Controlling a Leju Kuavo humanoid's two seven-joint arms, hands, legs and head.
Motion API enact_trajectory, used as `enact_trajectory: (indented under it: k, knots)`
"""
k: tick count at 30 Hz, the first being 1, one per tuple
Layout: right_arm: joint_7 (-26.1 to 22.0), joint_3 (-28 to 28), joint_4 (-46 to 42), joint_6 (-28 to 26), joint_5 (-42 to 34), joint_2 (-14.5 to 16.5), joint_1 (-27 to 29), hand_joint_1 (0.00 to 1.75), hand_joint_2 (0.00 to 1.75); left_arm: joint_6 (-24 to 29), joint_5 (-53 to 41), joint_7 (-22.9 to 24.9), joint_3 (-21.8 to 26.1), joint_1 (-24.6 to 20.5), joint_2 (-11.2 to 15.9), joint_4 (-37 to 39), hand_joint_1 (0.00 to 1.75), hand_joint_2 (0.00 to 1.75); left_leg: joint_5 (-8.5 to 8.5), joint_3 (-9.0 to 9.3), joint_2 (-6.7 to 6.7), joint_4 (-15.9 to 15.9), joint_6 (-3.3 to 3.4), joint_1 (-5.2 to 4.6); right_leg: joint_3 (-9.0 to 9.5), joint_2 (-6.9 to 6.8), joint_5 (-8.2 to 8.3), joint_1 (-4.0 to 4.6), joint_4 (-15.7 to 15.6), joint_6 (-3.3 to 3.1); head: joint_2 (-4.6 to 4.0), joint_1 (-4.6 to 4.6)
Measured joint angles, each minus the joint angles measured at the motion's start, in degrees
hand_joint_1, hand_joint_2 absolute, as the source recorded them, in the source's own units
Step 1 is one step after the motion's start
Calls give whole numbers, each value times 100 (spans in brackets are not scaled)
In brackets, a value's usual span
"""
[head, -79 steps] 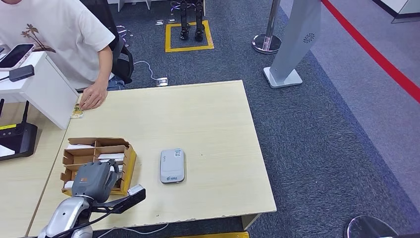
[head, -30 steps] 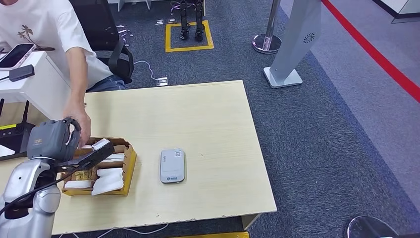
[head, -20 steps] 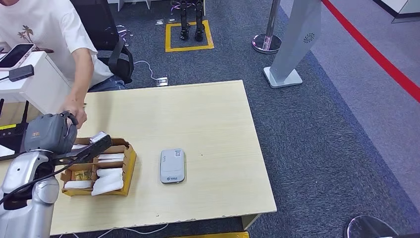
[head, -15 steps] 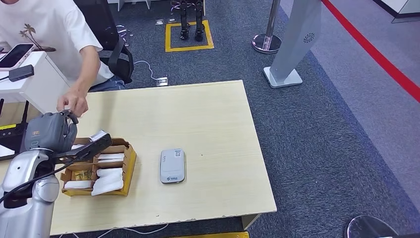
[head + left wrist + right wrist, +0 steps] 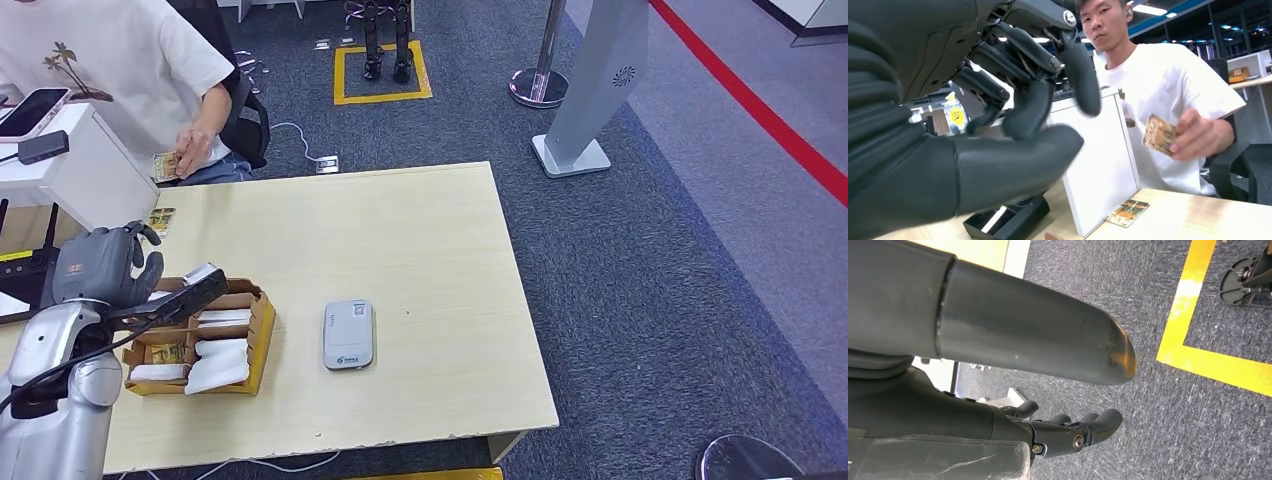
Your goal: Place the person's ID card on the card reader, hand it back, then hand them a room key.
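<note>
My left hand (image 5: 105, 265) hovers over the table's left end, just behind the cardboard box (image 5: 262, 325) of white and gold cards. Its fingers are spread with nothing between them, as the left wrist view shows (image 5: 1013, 150). The person seated behind the table holds a gold patterned card (image 5: 164, 166) (image 5: 1159, 134) close to their body. A second gold card (image 5: 158, 220) (image 5: 1127, 213) lies on the table by the white partition. The grey card reader (image 5: 348, 333) lies bare at mid-table. My right hand (image 5: 998, 415) hangs over the carpet, holding nothing.
A white partition (image 5: 85, 180) with a phone on it stands at the table's far left corner, with a black device (image 5: 35, 285) beside it. An office chair (image 5: 245, 125) is behind the person. A grey kiosk base (image 5: 572, 155) and a stanchion (image 5: 538, 88) stand on the carpet beyond.
The person's hand, which was at my left hand a second ago, has drawn back to their body with a gold card. My left hand has risen from the box and opened its fingers.
</note>
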Motion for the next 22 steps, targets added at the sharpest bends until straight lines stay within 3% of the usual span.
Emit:
enact_trajectory:
  k: [1,2,6,9,15,19,22]
  knots:
    - [0,0,0,0,-9,0,-1,0,0,23,1,5,1,-2,-23,0,0,0,0,0,0,0,0,0,0,0,0,0,0,0,0,1]
    - [0,0,0,0,-16,0,-1,0,0,45,2,9,2,-3,-49,-1,0,0,0,0,0,0,0,0,0,0,0,0,0,0,0,1]
    - [6,0,0,-7,-63,0,-1,0,0,215,30,0,19,34,-199,-41,0,175,0,-1,0,0,0,0,2,0,0,0,0,0,0,0]
    - [24,0,0,-22,-126,0,2,0,0,468,146,-117,43,278,-418,-261,0,175,-2,-1,3,0,3,-2,2,2,0,-1,-1,1,0,-1]
    - [64,0,0,-92,-327,2,10,0,0,1175,601,-517,48,1224,-1194,-1081,0,175,-14,-2,8,1,14,-4,0,4,-3,-2,-10,4,0,-1]
    - [70,0,0,-111,-363,2,12,0,0,1283,718,-602,48,1555,-1504,-1405,0,0,-15,-2,6,1,16,-3,2,0,-3,-2,-11,5,0,-1]
    - [73,0,0,-114,-378,2,15,0,0,1383,902,-727,47,1678,-1646,-1549,0,0,-15,-2,6,1,16,-3,2,1,-3,-1,-10,4,0,-1]
